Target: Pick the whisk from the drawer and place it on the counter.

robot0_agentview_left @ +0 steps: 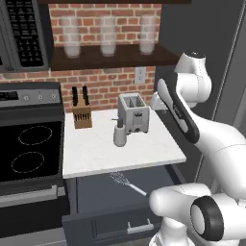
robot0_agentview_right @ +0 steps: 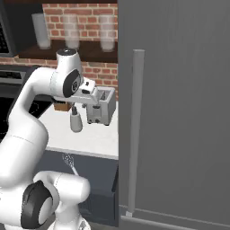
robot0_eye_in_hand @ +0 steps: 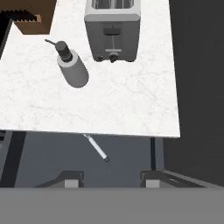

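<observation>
The drawer point(robot0_agentview_left: 98, 222) stands pulled out below the counter point(robot0_agentview_left: 96, 151), its dark interior showing. The whisk point(robot0_agentview_left: 126, 182) lies inside, wire head toward the counter edge and pale handle pointing out toward the drawer front. In the hand view the whisk's handle point(robot0_eye_in_hand: 98, 148) shows, while the counter's point(robot0_eye_in_hand: 127, 100) front edge hides the head. My gripper point(robot0_eye_in_hand: 111, 179) hangs high above the open drawer point(robot0_eye_in_hand: 48, 157), open, with nothing between its fingertips point(robot0_eye_in_hand: 72, 177). From the right base the whisk point(robot0_agentview_right: 69, 162) lies just under the counter lip.
On the counter stand a silver toaster point(robot0_agentview_left: 133, 113), a grey soap dispenser point(robot0_agentview_left: 119, 133) and a wooden knife block point(robot0_agentview_left: 82, 116). The black stovetop point(robot0_agentview_left: 30, 149) lies to the left. A tall grey panel point(robot0_agentview_right: 179, 112) with a long handle rises on the right.
</observation>
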You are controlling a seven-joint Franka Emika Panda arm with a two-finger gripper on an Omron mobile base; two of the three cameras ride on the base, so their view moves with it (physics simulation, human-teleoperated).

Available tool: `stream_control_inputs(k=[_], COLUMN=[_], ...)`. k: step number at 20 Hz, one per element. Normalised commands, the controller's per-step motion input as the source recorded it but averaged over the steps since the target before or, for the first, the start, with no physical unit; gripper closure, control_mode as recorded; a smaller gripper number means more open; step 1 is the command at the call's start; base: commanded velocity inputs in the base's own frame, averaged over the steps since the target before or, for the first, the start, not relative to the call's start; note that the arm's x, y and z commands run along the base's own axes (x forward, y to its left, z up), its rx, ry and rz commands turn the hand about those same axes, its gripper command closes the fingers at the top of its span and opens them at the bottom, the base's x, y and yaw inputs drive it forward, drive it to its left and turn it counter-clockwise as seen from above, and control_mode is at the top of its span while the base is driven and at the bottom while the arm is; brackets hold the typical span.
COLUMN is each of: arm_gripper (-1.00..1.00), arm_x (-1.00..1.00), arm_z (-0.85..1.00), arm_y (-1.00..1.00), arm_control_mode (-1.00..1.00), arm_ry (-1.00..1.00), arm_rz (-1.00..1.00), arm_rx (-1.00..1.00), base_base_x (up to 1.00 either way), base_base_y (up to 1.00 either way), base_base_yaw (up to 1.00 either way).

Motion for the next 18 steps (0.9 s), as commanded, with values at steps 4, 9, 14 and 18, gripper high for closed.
stream_control_inputs(k=[4, 9, 14, 18], arm_gripper=[-1.0, -1.0, -1.0, -1.0], arm_x=[0.0, 0.0, 0.0, 0.0], arm_z=[0.0, 0.0, 0.0, 0.0], arm_y=[0.0, 0.0, 0.0, 0.0], arm_control_mode=[1.0, 1.0, 1.0, 1.0], arm_ry=[0.0, 0.0, 0.0, 0.0], arm_rz=[0.0, 0.0, 0.0, 0.0], arm_rx=[0.0, 0.0, 0.0, 0.0], base_base_x=[-0.14, -0.49, -0.35, -0.01], base_base_y=[0.0, 0.42, 1.0, 1.0], base_base_yaw=[0.0, 0.0, 0.0, -0.03])
